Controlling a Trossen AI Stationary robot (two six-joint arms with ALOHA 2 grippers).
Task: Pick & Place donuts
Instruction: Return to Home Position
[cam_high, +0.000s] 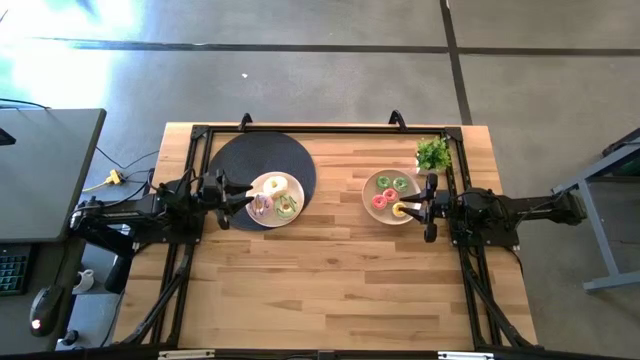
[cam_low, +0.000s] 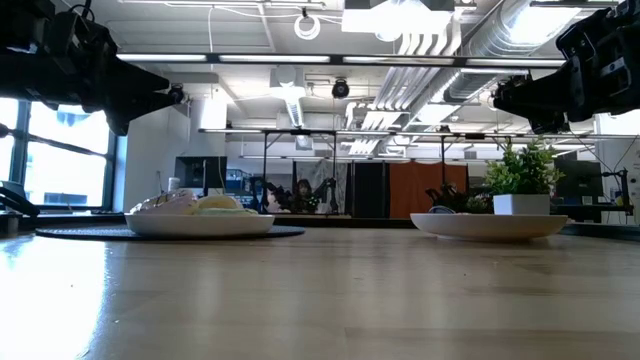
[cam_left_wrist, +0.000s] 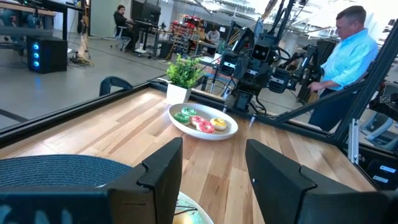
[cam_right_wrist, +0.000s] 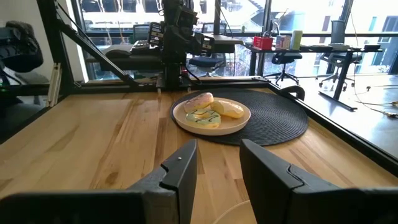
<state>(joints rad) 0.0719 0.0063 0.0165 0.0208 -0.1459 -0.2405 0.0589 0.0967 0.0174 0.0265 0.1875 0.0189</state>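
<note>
Donuts (cam_high: 275, 186) are found on two plates, and the dark round mat (cam_high: 235, 160) is taken as the marker. Right on the mat's edge a white plate (cam_right_wrist: 239, 126) is set, and three larger ones are carried on it: the pink-white donut (cam_right_wrist: 199, 100), the cream-yellow donut (cam_right_wrist: 227, 110) and the green-white donut (cam_right_wrist: 203, 119), all packed close together. Just beside them, over the mat and at that plate's rim, the left pincer (cam_left_wrist: 211, 180) is held raised off the counter (cam_high: 330, 270), its fingers partly open with nothing between them.

Well apart from the mat, toward the right arm, a second plate (cam_left_wrist: 205, 135) is seen on bare wood. Five tiny donuts (cam_left_wrist: 198, 120) are laid in it: two green, two pink-red and one yellow donut (cam_left_wrist: 219, 122). Over that plate's rim, on the side away from the mat, the right pincer (cam_right_wrist: 219, 177) is held, open by a moderate gap and empty, high above the yellow donut.

Farther from the mat, past the second plate at the counter's corner, a green plant (cam_left_wrist: 183, 70) is stood in a white pot. Farthest from the mat, beyond the counter, a person in a light blue shirt (cam_left_wrist: 348, 50) is seen by the right arm's frame. A seated person (cam_left_wrist: 121, 18) is made out deep in the room.
</note>
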